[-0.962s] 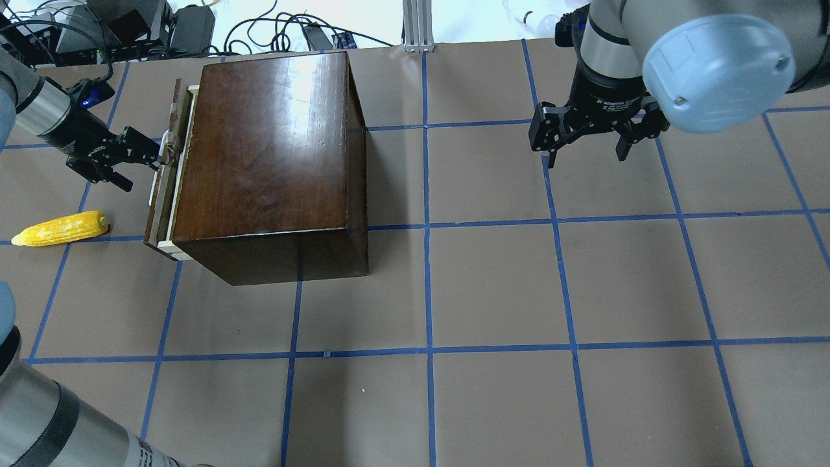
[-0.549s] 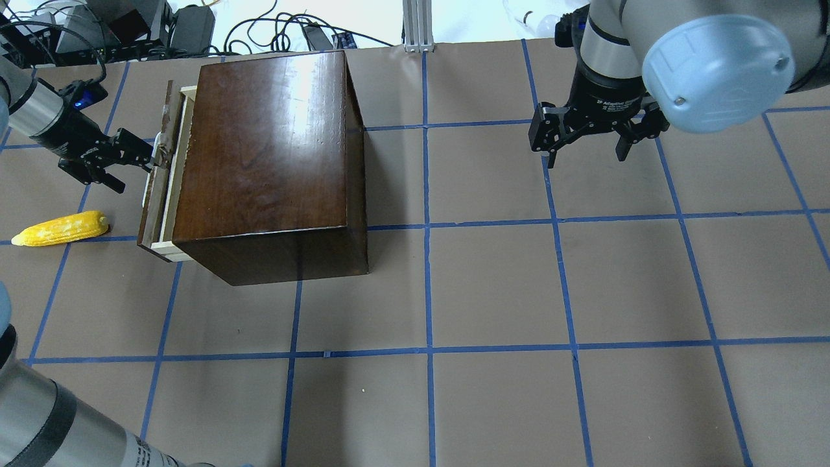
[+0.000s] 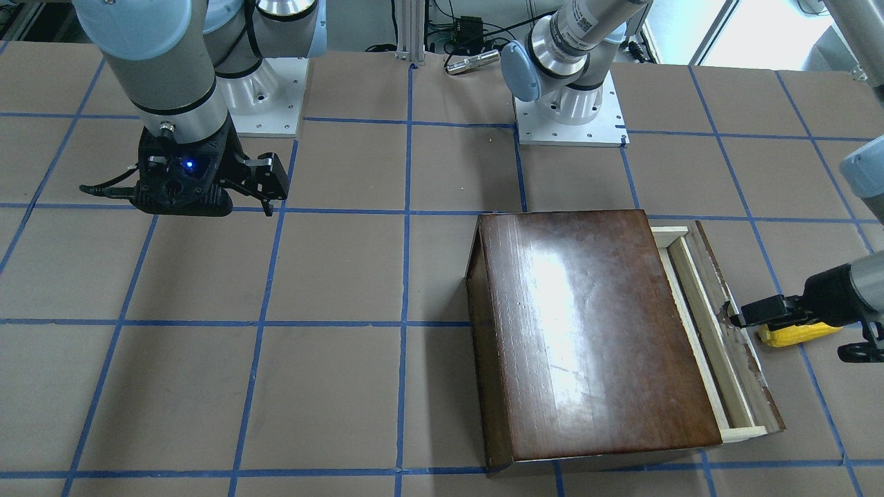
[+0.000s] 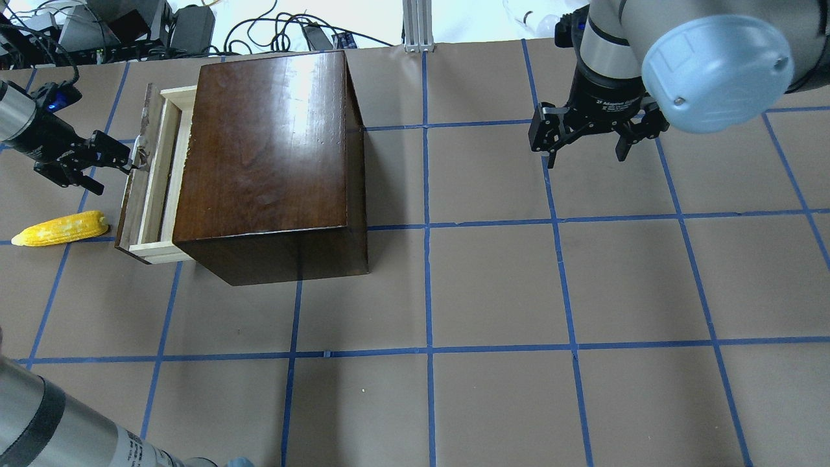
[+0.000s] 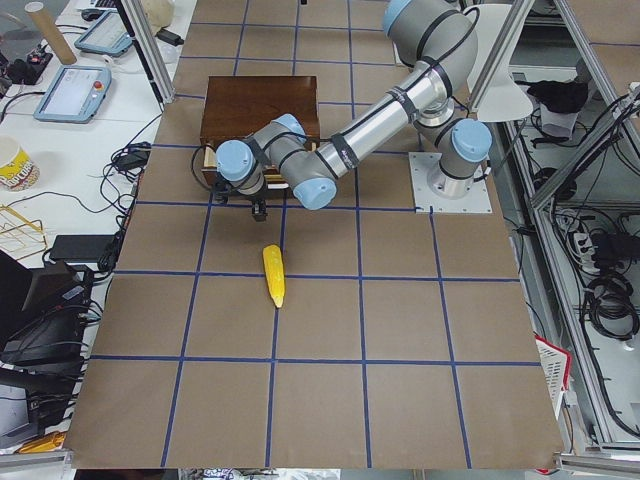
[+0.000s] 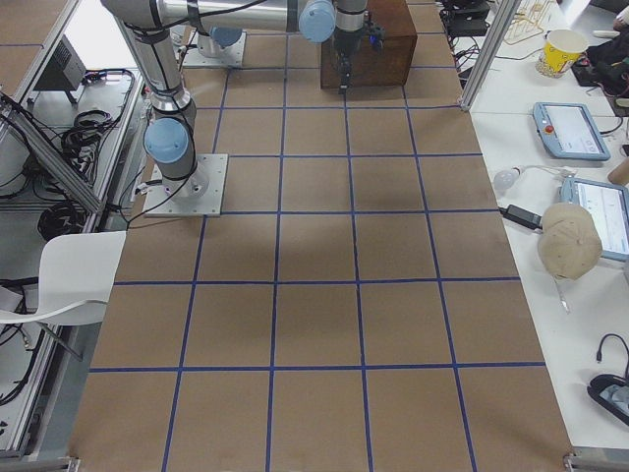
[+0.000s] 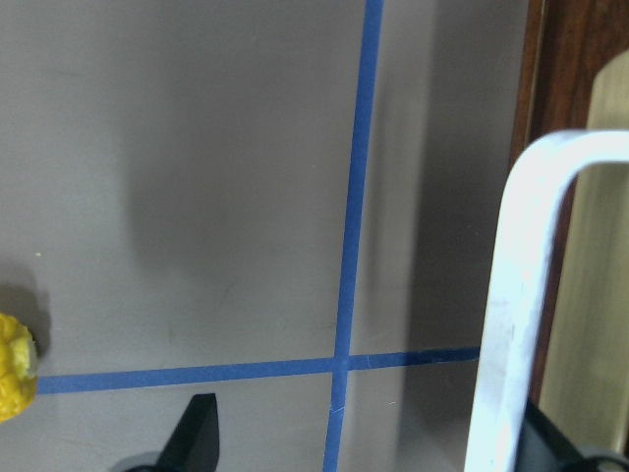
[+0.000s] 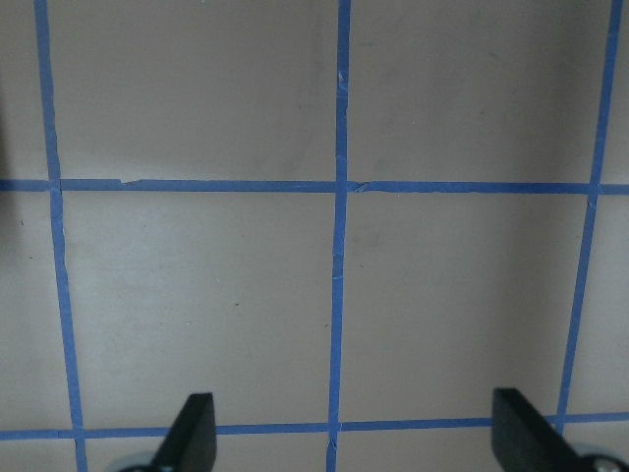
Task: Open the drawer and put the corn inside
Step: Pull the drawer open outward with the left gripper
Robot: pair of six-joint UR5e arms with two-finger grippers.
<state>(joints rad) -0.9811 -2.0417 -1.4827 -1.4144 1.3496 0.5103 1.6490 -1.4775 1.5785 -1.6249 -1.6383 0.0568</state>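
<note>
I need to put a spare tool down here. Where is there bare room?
Bare: the squares between the wooden box and the right gripper, and the row nearest the robot. Crowded: beside the open drawer, where the left gripper and the corn sit.

1. My table (image 4: 493,285) is topped with flat brown board, squared off by lines of blue tape (image 4: 428,292).
2. At its far edge stands an aluminium post (image 4: 415,23), with a tangle of black cables (image 4: 272,29) on the white surface behind it.
3. My white bench (image 6: 511,147) runs along one side, carrying a blue-rimmed tablet (image 6: 567,130) and a paper cup (image 6: 562,47).
4. A white chair (image 6: 69,270) sits just off the opposite side.
5. The light is bright and even, and the shadows are soft.
</note>
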